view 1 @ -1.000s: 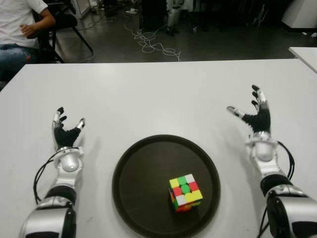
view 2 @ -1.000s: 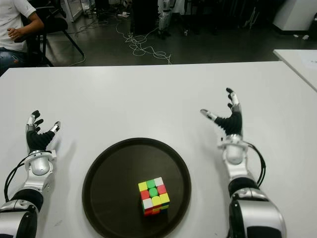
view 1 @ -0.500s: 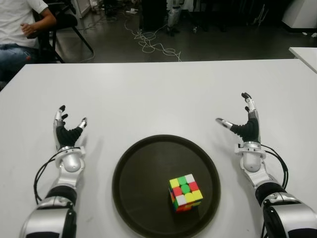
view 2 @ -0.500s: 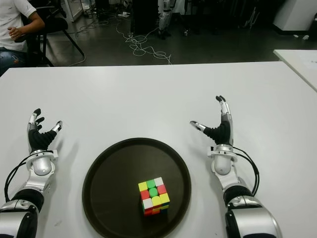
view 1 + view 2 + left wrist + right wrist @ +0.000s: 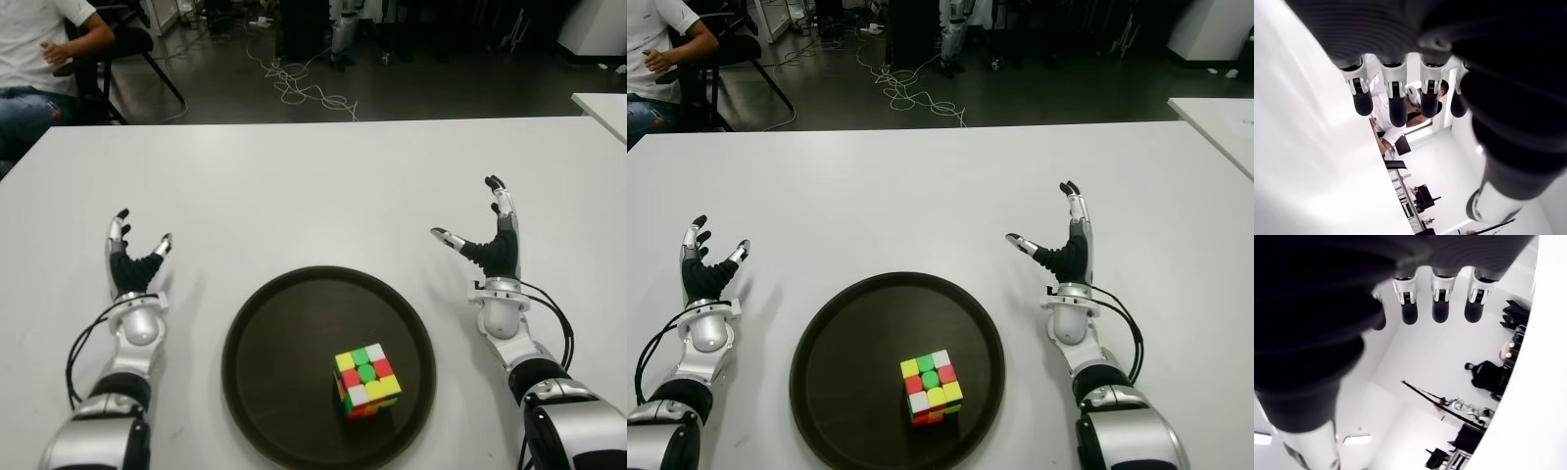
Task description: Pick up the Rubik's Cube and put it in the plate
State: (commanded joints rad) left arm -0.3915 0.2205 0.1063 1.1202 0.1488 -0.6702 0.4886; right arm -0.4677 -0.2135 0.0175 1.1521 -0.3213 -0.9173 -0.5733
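The Rubik's Cube (image 5: 366, 380) sits inside the round dark plate (image 5: 284, 333), toward its near right part, with yellow, green, red and white squares on top. No hand touches it. My right hand (image 5: 485, 240) is to the right of the plate, fingers spread and pointing up, holding nothing. To the left of the plate my left hand (image 5: 134, 257) stands the same way, open and empty. Both wrist views show straight fingers (image 5: 1441, 298) with nothing between them.
The white table (image 5: 313, 186) stretches far behind the plate. A seated person (image 5: 39, 59) on a chair is at the far left beyond the table. Cables lie on the dark floor (image 5: 304, 83). Another white table corner (image 5: 602, 103) shows at the right.
My right hand moved in toward the plate from farther right and back, then shifted slightly right and up. The cube, the plate and my left hand stayed put.
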